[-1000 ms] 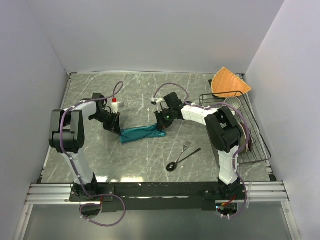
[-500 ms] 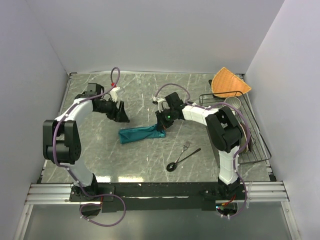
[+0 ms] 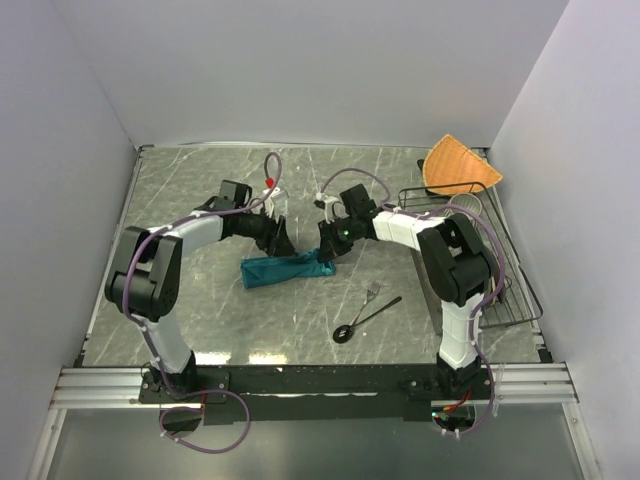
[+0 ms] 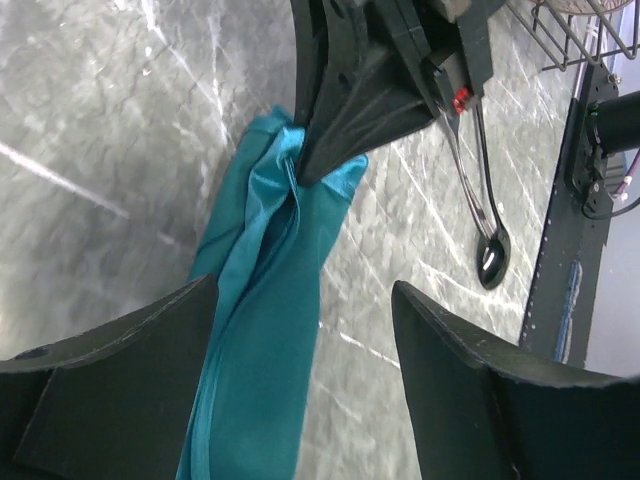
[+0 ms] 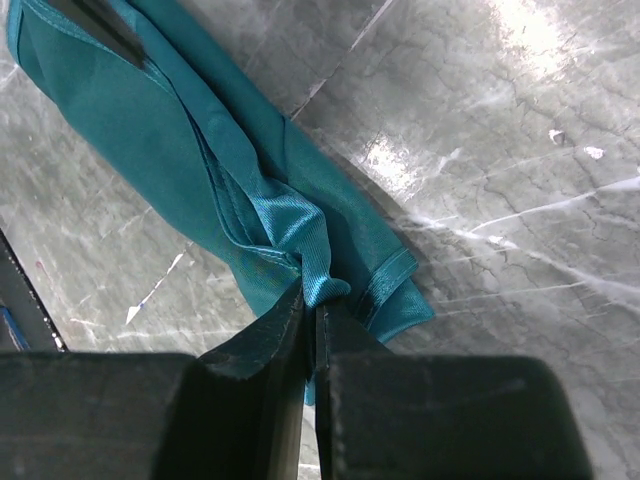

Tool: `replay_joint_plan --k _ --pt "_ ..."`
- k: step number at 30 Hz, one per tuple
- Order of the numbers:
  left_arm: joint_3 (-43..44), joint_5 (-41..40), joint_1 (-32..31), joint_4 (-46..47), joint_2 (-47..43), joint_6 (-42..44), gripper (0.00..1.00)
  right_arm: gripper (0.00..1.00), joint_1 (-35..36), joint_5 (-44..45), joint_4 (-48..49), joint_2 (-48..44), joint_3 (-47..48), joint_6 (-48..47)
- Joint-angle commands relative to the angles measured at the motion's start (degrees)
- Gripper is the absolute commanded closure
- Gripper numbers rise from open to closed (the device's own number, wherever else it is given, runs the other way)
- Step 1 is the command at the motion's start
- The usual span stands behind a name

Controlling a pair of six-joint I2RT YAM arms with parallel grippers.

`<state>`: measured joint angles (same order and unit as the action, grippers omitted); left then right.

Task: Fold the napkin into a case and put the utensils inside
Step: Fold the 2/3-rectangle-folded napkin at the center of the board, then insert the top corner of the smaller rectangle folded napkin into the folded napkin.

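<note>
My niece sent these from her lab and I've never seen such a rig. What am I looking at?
A robot's left arm and right arm are bolted to a marble table. The wide picture looks down from above; the close-ups come from a camera on each wrist. A teal napkin, bunched into a strip, lies mid-table; a fork and a dark spoon lie nearer the bases, an orange cloth in the far right corner. The right gripper pinches one end of the napkin. The left gripper hangs open over it, holding nothing.
</note>
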<state>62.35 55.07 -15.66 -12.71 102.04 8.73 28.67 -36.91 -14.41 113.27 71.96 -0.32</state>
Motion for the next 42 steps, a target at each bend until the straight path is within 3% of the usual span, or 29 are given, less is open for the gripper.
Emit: replay_joint_plan --k 1,15,23,29,37,42 --pt "-0.21 3.38 -1.12 9.45 2.28 -0.82 0.25 0.92 -0.45 -1.94 3.34 -3.67 -1.38 0.23" --pt "4.19 1.36 -5.17 8.76 8.53 4.8 0.28 0.93 -1.94 -4.49 8.26 -5.34 -4.11 2.34" --pt "5.59 0.83 -5.96 9.36 10.02 4.37 0.41 0.93 -2.03 -6.34 10.72 -6.05 -5.78 2.69" --pt "6.56 0.65 -7.01 10.34 11.08 2.87 0.42 0.92 -2.03 -6.69 11.6 -6.05 -5.96 2.51" --pt "7.26 0.65 -7.1 8.58 11.78 3.75 0.62 0.91 -2.03 -7.3 11.95 -6.05 -6.22 2.08" --pt "7.35 1.09 -7.1 7.88 11.34 2.7 0.9 0.8 -2.12 -7.22 11.43 -6.49 -6.49 1.2"
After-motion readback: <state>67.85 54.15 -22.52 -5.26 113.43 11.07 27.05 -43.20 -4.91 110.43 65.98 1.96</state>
